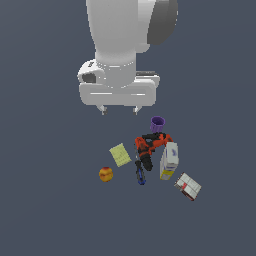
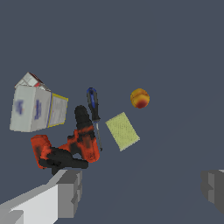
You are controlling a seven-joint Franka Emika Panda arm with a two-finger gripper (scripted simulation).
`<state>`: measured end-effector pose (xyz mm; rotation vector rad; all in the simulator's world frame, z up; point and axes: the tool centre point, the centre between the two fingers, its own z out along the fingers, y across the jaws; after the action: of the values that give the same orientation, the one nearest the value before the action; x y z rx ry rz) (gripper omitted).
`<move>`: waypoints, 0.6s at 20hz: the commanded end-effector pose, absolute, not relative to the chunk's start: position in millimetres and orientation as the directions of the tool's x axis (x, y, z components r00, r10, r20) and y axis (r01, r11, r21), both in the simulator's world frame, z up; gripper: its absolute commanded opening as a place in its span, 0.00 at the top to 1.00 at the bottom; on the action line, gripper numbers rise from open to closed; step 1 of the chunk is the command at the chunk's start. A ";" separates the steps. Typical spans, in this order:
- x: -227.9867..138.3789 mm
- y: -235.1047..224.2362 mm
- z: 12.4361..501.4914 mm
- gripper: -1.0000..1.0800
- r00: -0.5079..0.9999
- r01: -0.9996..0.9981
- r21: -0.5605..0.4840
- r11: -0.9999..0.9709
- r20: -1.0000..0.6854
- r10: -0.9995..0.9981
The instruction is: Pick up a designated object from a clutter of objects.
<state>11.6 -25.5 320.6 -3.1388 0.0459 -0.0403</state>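
Note:
The pale yellow-green pad (image 1: 120, 154) lies flat on the grey floor, at the exterior view's left of the clutter; it also shows in the wrist view (image 2: 122, 131). My gripper (image 1: 119, 110) hangs open and empty well above the floor, above and slightly behind the pad. In the wrist view its fingers (image 2: 70, 192) stand wide apart with nothing between them. Beside the pad lie a blue-handled screwdriver (image 1: 140, 173) and a red-black drill (image 1: 150, 145). A red-yellow fruit (image 1: 105, 174) sits apart from the pad, toward the front left.
A purple cup (image 1: 157, 124) stands behind the drill. A white-yellow carton (image 1: 169, 160) lies to the right of the drill, and a white-red box (image 1: 188, 186) lies further front right. The carton (image 2: 37, 109) and fruit (image 2: 139, 98) show in the wrist view.

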 end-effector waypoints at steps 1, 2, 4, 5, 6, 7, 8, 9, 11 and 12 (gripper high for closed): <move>11.6 -25.6 320.6 0.04 0.999 -0.029 -0.003 -1.000 0.026 -0.029; 11.7 -25.0 320.7 0.04 0.999 -0.028 -0.003 -1.000 0.026 -0.028; 12.1 -21.0 321.2 0.04 0.999 -0.021 -0.007 -1.000 0.027 -0.021; 12.4 -17.5 321.7 0.04 0.999 -0.014 -0.011 -1.000 0.029 -0.014; 12.7 -13.1 322.4 0.04 1.000 -0.006 -0.016 -1.000 0.031 -0.006; 13.1 -8.4 323.3 0.04 0.999 0.003 -0.021 -1.000 0.033 0.002; 13.3 -4.6 324.1 0.04 0.999 0.009 -0.025 -1.000 0.034 0.008; 13.4 -1.9 324.9 0.04 0.999 0.014 -0.028 -1.000 0.035 0.013; 13.3 0.4 325.9 0.04 0.999 0.017 -0.030 -0.999 0.036 0.016; 13.3 -0.1 325.9 0.04 0.999 0.016 -0.030 -0.999 0.036 0.015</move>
<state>13.3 -0.9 325.5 -3.1128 -0.0221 -0.0554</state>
